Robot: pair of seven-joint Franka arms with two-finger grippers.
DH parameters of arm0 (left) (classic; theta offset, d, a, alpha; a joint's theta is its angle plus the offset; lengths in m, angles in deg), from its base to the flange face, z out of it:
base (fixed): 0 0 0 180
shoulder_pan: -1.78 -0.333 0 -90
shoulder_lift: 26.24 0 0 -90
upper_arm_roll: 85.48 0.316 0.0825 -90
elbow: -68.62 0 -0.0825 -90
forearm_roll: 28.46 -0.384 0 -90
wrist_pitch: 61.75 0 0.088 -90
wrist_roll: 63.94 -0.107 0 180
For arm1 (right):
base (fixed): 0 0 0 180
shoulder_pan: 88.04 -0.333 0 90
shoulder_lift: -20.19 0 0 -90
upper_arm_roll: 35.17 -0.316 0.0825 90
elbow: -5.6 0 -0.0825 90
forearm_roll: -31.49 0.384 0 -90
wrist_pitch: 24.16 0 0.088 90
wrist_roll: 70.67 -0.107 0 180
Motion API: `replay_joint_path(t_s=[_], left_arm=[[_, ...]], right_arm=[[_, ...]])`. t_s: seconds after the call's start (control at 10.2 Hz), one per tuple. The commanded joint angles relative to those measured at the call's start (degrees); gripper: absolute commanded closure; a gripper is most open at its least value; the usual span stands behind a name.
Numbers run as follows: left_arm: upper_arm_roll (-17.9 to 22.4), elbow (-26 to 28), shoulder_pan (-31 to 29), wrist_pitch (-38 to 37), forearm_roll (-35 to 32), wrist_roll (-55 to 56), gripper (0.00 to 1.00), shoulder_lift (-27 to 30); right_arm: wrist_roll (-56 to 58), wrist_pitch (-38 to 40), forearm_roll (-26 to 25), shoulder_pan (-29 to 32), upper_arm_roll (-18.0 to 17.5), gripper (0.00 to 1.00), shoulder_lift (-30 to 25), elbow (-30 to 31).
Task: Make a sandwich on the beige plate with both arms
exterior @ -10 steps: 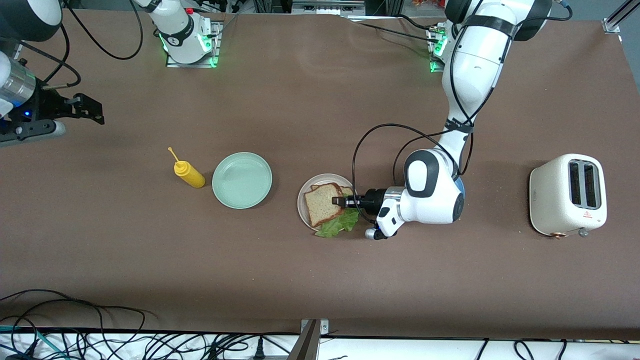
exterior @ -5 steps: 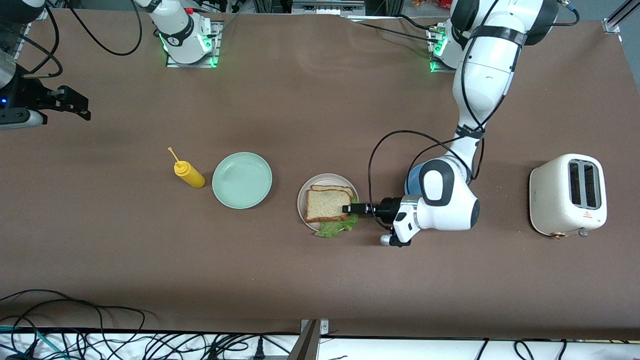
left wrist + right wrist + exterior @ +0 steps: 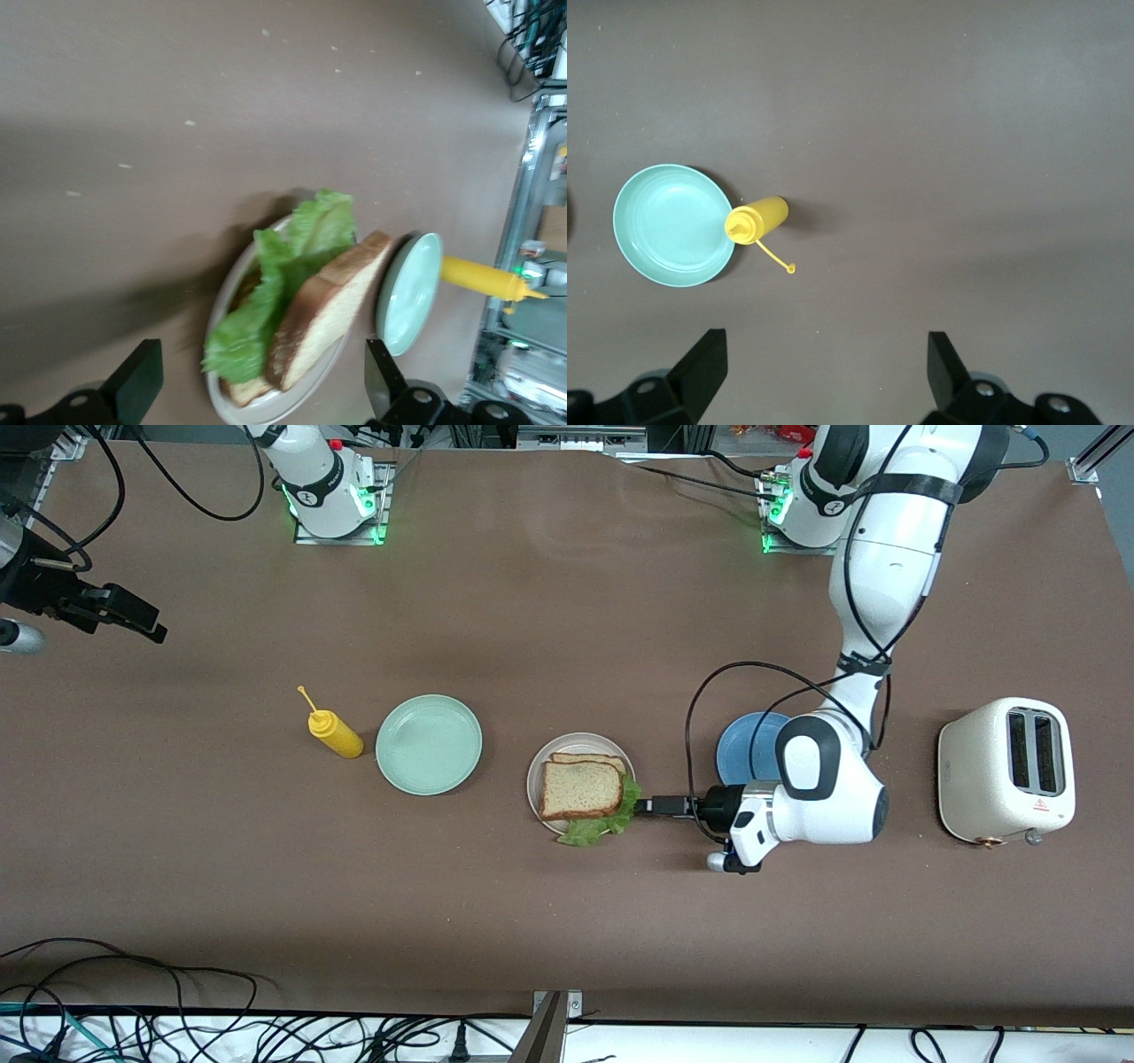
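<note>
Front view shows the left gripper [image 3: 645, 806] has let go and drawn back off the sandwich [image 3: 580, 789] on the beige plate [image 3: 539, 775], while left wrist view shows its fingers [image 3: 137, 382] wide apart, and right wrist view shows the right gripper [image 3: 824, 376] spread wide, waiting above the table [image 3: 939, 133].

Glossy white arms [image 3: 886, 558], black joint bands, looping black cables, green-lit bases.
</note>
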Motion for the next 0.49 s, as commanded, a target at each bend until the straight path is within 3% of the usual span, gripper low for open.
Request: replay_joint_path(t_s=[0.0, 0.2, 0.39], left_arm=[[0.06, 0.15, -0.68, -1.16, -10.35, 4.09, 0.00, 2.96], [0.06, 0.32, -1.29, -1.68, -18.46, 6.74, 0.00, 4.81], [0.15, 0.32, -2.95, -5.36, -26.36, 6.93, 0.00, 6.65]], right_arm=[[0.09, -0.45, -2.96, -0.73, -0.12, 0.00, 0.20, -1.15], [1.25, 0.77, -3.43, -0.64, -1.00, 0.00, 3.10, -5.64], [1.07, 0.86, -3.69, -0.73, -1.18, 0.00, 2.93, -5.39]])
